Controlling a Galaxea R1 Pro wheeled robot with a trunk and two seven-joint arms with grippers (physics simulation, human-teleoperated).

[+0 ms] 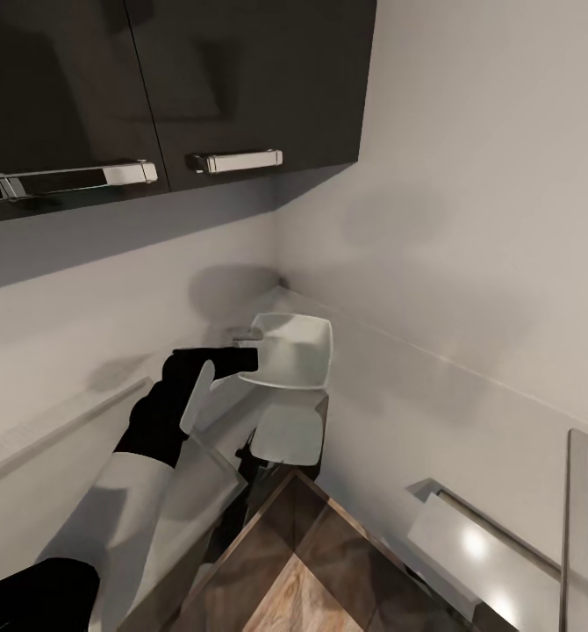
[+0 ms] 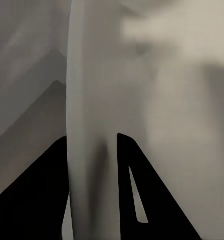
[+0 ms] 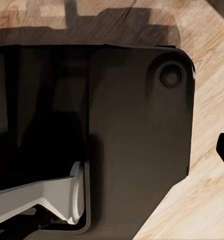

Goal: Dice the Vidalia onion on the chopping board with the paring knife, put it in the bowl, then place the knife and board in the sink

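You are holding your left gripper [image 1: 244, 357] pinched on the near rim of the bowl [image 1: 298, 351], which is extending away toward the wall corner

No readable text, labels, brands, numbers or signs.

The dark wall cabinets [image 1: 171, 79] with their chrome handles [image 1: 238, 161] are plain-faced, the white bowl [image 1: 292, 351] carries no mark, and the pale walls and grey surface [image 1: 469, 544] bear no lettering. In the left wrist view the pale rim and black fingers [image 2: 142, 190] are unmarked. In the right wrist view the dark robot base [image 3: 132, 125] and the wood floor [image 3: 212, 200] have no writing.
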